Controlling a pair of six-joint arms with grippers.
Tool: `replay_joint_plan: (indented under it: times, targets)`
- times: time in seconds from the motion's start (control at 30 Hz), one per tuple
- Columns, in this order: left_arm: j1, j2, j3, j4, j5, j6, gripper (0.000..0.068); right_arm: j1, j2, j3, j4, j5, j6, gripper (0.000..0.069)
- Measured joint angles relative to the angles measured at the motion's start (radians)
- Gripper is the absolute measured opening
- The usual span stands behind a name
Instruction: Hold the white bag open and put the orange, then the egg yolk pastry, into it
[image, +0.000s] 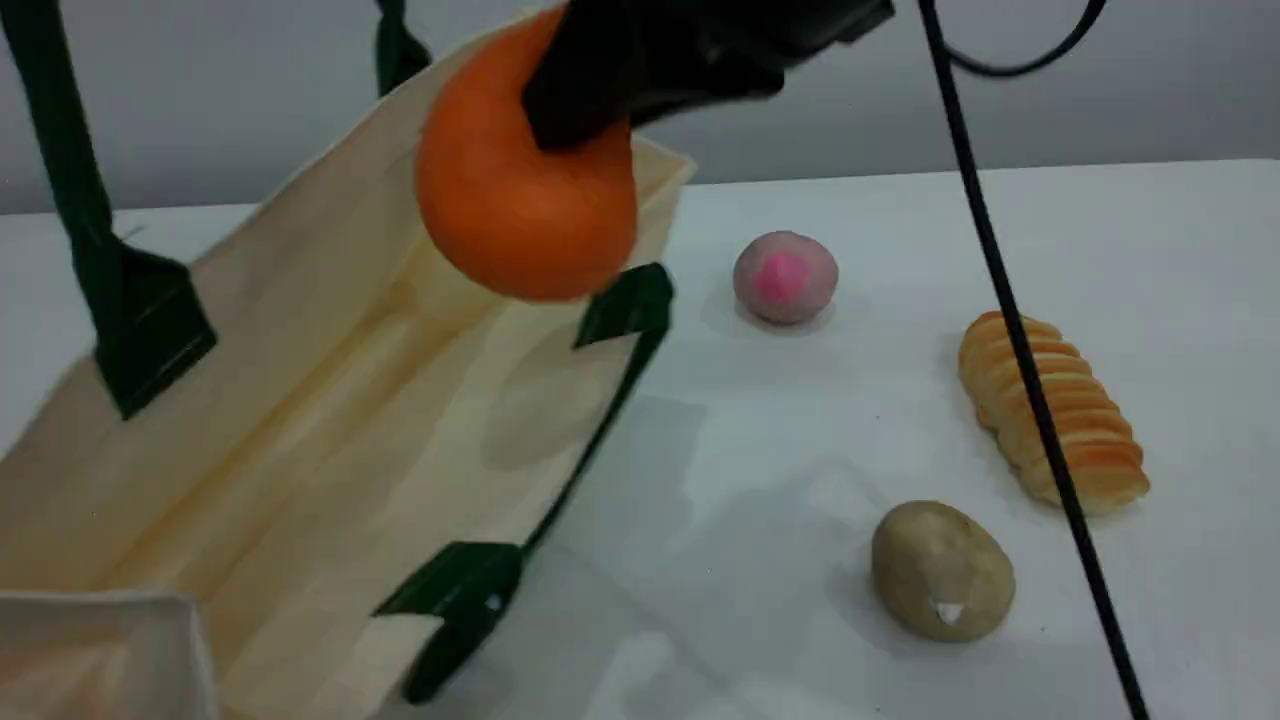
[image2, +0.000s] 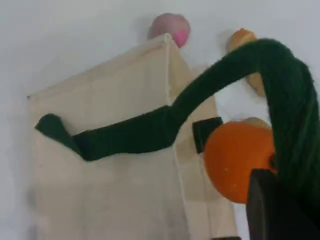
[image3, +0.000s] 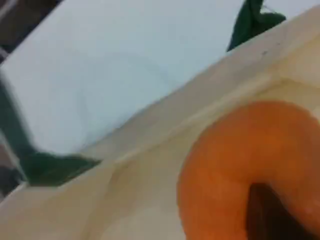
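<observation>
The white bag (image: 300, 400) lies open on the table's left, mouth toward the camera. Its far green handle (image2: 280, 90) runs up out of the scene view's top left corner, and my left gripper (image2: 282, 205) is shut on it at the left wrist view's bottom right. The orange (image: 510, 220) hangs over the bag's right rim, with my right gripper (image: 585, 105) shut on its upper side. In the right wrist view the orange (image3: 225, 165) fills the lower right against the bag's inner wall (image3: 150, 165). The egg yolk pastry (image: 940, 570) rests on the table at the front right.
A greyish-pink ball (image: 785, 277) with a magenta spot sits just right of the bag. A long ridged golden bread (image: 1050, 410) lies at the right. A black cable (image: 1010, 330) hangs across it. The bag's near handle (image: 600, 420) hangs along its right rim.
</observation>
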Motion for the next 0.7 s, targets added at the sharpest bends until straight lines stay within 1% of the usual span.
replay_joint_plan:
  times: [0.1, 0.2, 0.43, 0.57, 0.7]
  targets:
    - [0.0, 0.0, 0.0, -0.001, 0.002, 0.0, 0.0071, -0.001, 0.04, 0.0, 0.048, -0.002, -0.016, 0.0041]
    - [0.0, 0.0, 0.0, -0.007, 0.002, 0.0, 0.0071, 0.02, 0.091, -0.001, 0.095, 0.004, -0.053, 0.0041]
    - [0.0, 0.0, 0.0, -0.006, 0.002, 0.0, 0.0071, 0.094, 0.198, -0.004, 0.288, -0.043, -0.216, 0.0041]
    - [0.0, 0.0, 0.0, -0.005, 0.001, 0.0, 0.0071, 0.12, 0.241, -0.016, 0.422, -0.034, -0.321, 0.0041]
    - [0.0, 0.0, 0.0, -0.002, 0.0, 0.0, 0.0071, 0.148, 0.25, -0.035, 0.493, -0.039, -0.363, 0.0041]
